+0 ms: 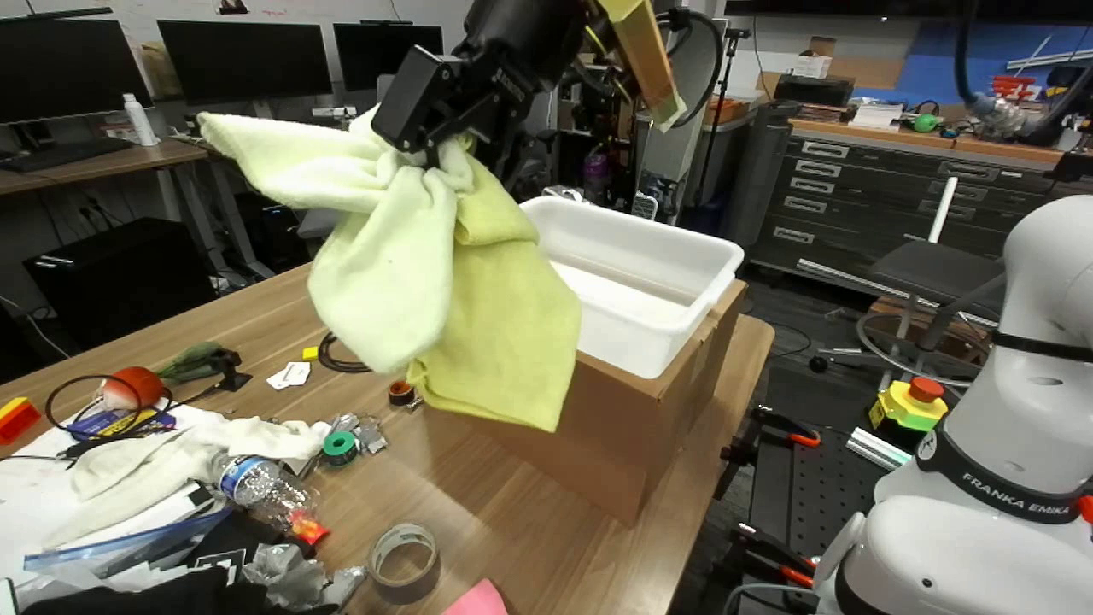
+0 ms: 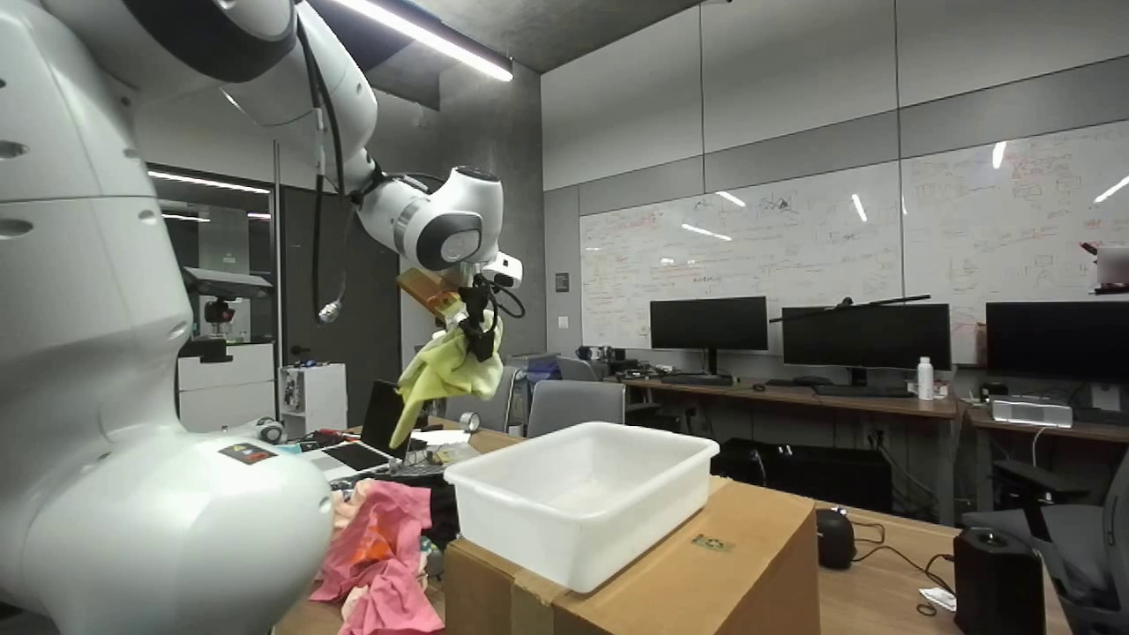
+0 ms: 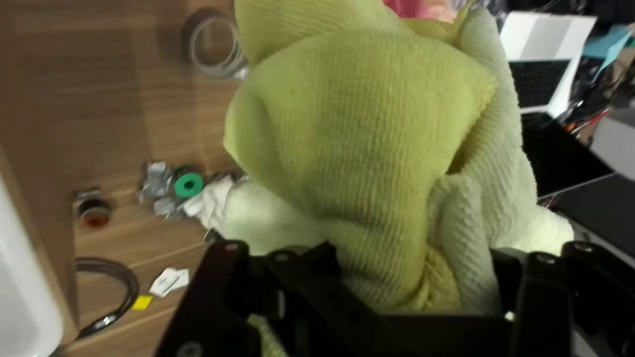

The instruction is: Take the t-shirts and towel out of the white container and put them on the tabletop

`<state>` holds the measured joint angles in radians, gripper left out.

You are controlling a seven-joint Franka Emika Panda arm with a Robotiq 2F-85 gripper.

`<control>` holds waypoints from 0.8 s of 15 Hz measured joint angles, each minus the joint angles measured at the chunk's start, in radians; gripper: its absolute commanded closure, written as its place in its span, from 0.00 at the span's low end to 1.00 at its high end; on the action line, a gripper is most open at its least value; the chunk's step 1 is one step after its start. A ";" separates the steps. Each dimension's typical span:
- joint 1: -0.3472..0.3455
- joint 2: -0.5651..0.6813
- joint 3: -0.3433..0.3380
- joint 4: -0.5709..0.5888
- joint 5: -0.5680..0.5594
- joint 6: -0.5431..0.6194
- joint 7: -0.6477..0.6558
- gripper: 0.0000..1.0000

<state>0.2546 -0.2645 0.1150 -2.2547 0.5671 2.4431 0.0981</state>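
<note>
A black two-fingered claw (image 1: 434, 157) pinches a soft, ribbed yellow-green towel (image 1: 512, 325) by a gathered fold, holding it in the air beside a rectangular white plastic container (image 2: 520, 522). The container sits on a brown cardboard box (image 2: 714, 564), which stands on a wood-grain tabletop (image 1: 504, 512). Whether the paler cloth (image 1: 397, 273) in the same grip is the towel's other side or a second piece cannot be told.

The step seems to be carrying the towel to the tabletop. It would go best kept away from the box's edge and lowered slowly until the hanging corners rest on wood; only then should the claw let go and rise straight up, so the towel is not tugged along.

Loose things lie nearby, where trailing corners could catch them: a grey roll of tape (image 1: 410, 590), a clear plastic bottle (image 1: 266, 491) with a blue label, a green ring-shaped spool (image 1: 339, 457) and a coiled black cable (image 1: 343, 367). Crumpled bright pink fabric (image 2: 397, 547), perhaps a t-shirt, lies near the box.
</note>
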 measured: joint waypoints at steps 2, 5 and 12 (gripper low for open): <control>0.011 0.002 -0.002 0.003 0.069 -0.076 -0.037 0.86; 0.003 0.004 -0.003 0.005 0.077 -0.158 -0.049 0.43; -0.021 0.014 0.000 0.005 -0.020 -0.253 -0.049 0.00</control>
<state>0.2332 -0.2510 0.1152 -2.2496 0.5469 2.1899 0.0487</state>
